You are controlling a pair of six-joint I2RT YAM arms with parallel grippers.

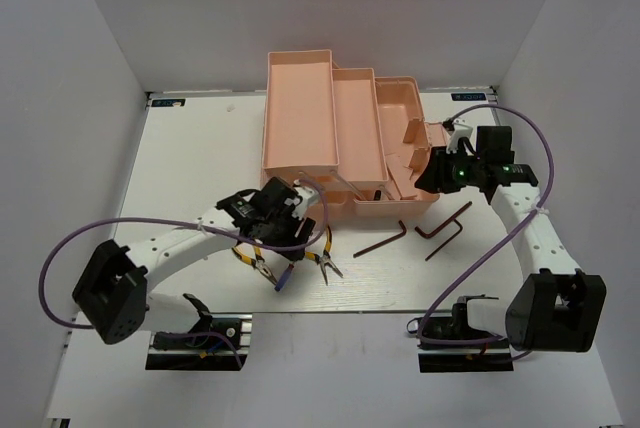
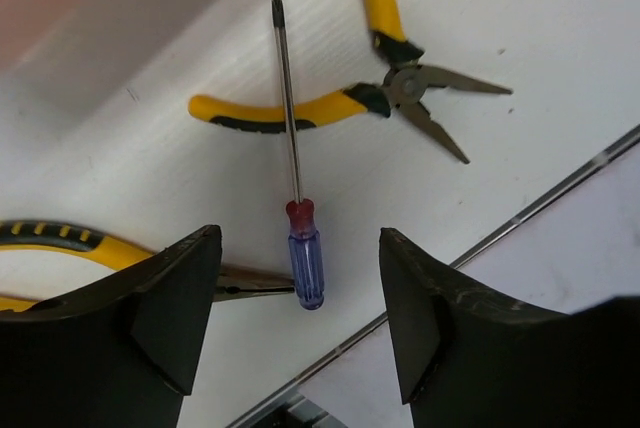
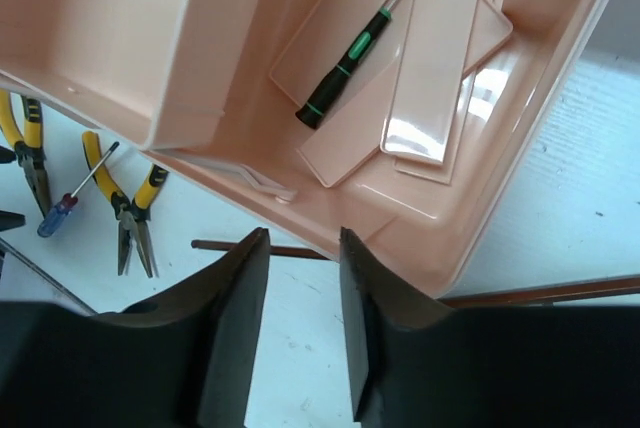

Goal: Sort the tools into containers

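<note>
Second pliers [image 2: 70, 238] cut by left edge; pivot probably behind left end effector [image 2: 298, 236]

We find open surface [image 1: 200, 148] at nine o'clock of the toolbox [image 1: 300, 118]; at its six o'clock two pliers [image 1: 328, 260], a screwdriver [image 1: 282, 283] and hex keys [image 1: 440, 229] crowd the near strip.

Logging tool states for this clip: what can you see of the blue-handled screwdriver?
The screwdriver lies flat on the white table: translucent blue handle, red collar, thin metal shaft, dark tip. The shaft lies across one yellow pliers handle; a second pliers reaches its handle with its nose. Ungripped; the left end effector hangs open above it.
</note>
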